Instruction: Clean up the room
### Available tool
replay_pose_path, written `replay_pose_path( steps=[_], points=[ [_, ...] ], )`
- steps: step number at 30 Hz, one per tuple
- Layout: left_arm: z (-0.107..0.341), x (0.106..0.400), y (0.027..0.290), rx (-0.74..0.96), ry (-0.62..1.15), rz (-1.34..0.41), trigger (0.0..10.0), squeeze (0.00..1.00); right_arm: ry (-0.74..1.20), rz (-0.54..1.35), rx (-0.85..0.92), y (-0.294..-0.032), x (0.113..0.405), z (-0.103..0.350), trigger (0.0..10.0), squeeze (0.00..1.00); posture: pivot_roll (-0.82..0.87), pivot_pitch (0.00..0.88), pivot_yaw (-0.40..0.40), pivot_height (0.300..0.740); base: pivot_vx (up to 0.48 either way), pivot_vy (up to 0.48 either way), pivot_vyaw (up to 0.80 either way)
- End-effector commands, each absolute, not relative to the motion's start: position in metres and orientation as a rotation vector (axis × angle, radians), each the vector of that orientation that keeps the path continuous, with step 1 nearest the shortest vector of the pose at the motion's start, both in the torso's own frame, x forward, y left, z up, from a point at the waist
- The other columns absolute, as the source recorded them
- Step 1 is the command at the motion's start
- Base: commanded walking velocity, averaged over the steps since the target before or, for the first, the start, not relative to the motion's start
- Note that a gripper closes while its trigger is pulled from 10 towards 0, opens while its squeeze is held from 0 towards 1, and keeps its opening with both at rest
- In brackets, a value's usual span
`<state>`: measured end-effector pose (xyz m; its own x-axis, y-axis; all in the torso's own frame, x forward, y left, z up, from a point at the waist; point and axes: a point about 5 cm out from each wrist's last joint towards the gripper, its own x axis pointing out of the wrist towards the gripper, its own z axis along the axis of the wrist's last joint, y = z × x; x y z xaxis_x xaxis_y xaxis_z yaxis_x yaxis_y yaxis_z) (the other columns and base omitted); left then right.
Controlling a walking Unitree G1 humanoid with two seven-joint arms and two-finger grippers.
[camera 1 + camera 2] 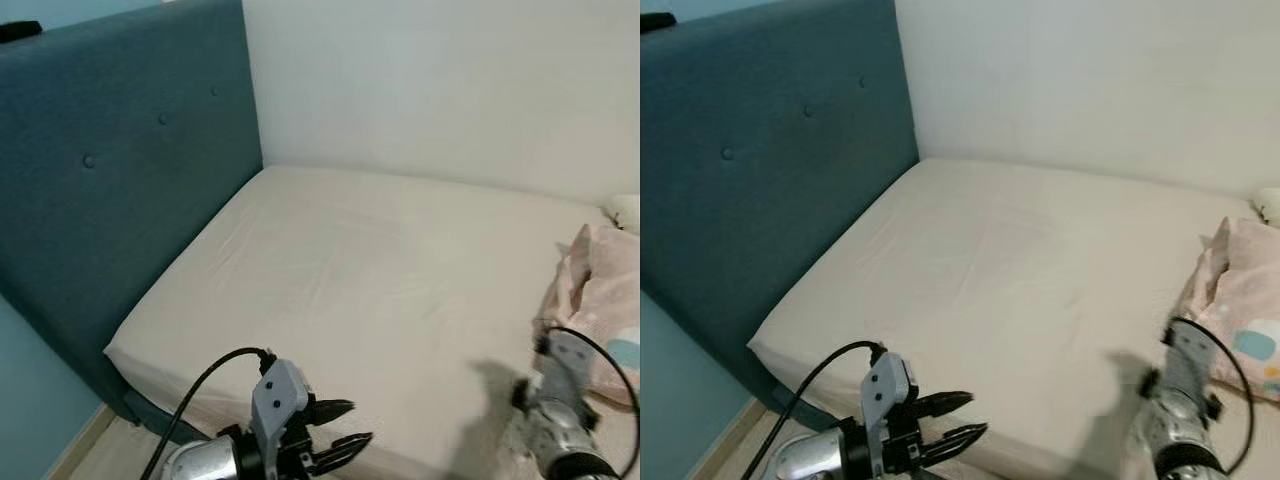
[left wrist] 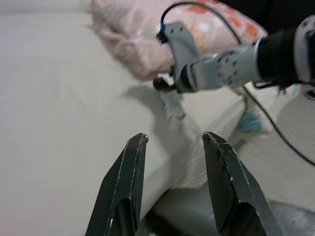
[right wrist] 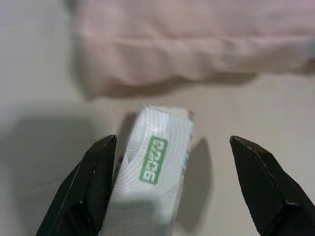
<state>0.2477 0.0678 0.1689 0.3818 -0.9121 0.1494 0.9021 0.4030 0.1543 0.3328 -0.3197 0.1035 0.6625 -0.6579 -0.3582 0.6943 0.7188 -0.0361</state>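
While left gripper parted and empty, right gripper jaws wide around white packet on bed.

A teal buttoned headboard stands against the pale wall, wood floor below

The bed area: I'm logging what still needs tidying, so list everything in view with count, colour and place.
Mattress: one, cream, bare, against the wall.
Headboard: one, teal, buttoned, at the robot's left.
Bedding: one bundle, pink, patterned, on the mattress's right side.
Packet: one, white with green label, lying on the mattress before the bedding.
Left gripper: open, at the mattress's near edge.
Right gripper: open, fingers either side of the packet.
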Motion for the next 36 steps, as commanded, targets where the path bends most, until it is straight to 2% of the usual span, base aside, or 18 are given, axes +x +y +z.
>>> replay_pose_path(
  steps=[1, 7, 19, 20, 22, 28, 29, 30, 31, 36],
  points=[
    [0.165, 0.241, 0.064, 0.031, -0.203, -1.182, 10.0, 0.00, 0.416, -0.766, 0.112, -0.318, 0.327, 0.091, 10.0, 0.00, 0.09, 0.308, 0.035, 0.610, 0.000, 0.000, 0.00],
    [0.163, 0.238, 0.055, 0.038, -0.214, -1.192, 10.0, 0.00, 0.474, -0.716, 0.092, -0.310, 0.323, 0.078, 10.0, 0.00, 0.10, 0.310, 0.034, 0.610, 0.000, 0.000, 0.00],
    [0.161, 0.233, 0.059, 0.092, -0.185, -1.253, 10.0, 0.00, 0.602, -0.564, 0.087, -0.285, 0.323, 0.058, 10.0, 0.00, 0.10, 0.307, 0.029, 0.610, 0.000, 0.000, 0.00],
    [0.162, 0.231, 0.058, 0.083, -0.181, -1.270, 10.0, 0.00, 0.631, -0.529, 0.118, -0.280, 0.323, 0.054, 8.4, 0.00, 0.10, 0.306, 0.029, 0.610, 0.000, 0.000, 0.00],
    [0.164, 0.222, 0.054, 0.067, -0.178, -1.336, 10.0, 0.00, 0.672, -0.448, 0.133, -0.268, 0.324, 0.049, 10.0, 0.00, 0.10, 0.305, 0.029, 0.610, 0.000, 0.000, 0.00],
    [0.170, 0.222, 0.047, 0.074, -0.219, -1.311, 10.0, 0.00, 0.674, -0.407, 0.145, -0.262, 0.327, 0.049, 10.0, 0.00, 0.09, 0.302, 0.028, 0.610, 0.000, 0.000, 0.00],
    [0.170, 0.228, 0.046, 0.086, -0.231, -1.265, 10.0, 0.00, 0.665, -0.410, 0.155, -0.261, 0.328, 0.051, 3.9, 0.00, 0.09, 0.300, 0.029, 0.610, 0.000, 0.000, 0.00],
    [0.170, 0.228, 0.046, 0.086, -0.231, -1.265, 10.0, 0.00, 0.665, -0.410, 0.155, -0.261, 0.328, 0.051, 3.9, 0.00, 0.09, 0.300, 0.029, 0.610, 0.000, 0.000, 0.00],
    [0.170, 0.233, 0.046, 0.102, -0.238, -1.234, 10.0, 0.00, 0.652, -0.408, 0.164, -0.261, 0.329, 0.053, 0.0, 0.00, 0.09, 0.299, 0.027, 0.610, 0.000, 0.000, 0.00],
    [0.170, 0.242, 0.047, 0.120, -0.255, -1.172, 10.0, 0.00, 0.626, -0.383, 0.182, -0.258, 0.335, 0.058, 0.0, 0.00, 0.09, 0.294, 0.027, 0.610, 0.000, 0.000, 0.00]
  ],
)
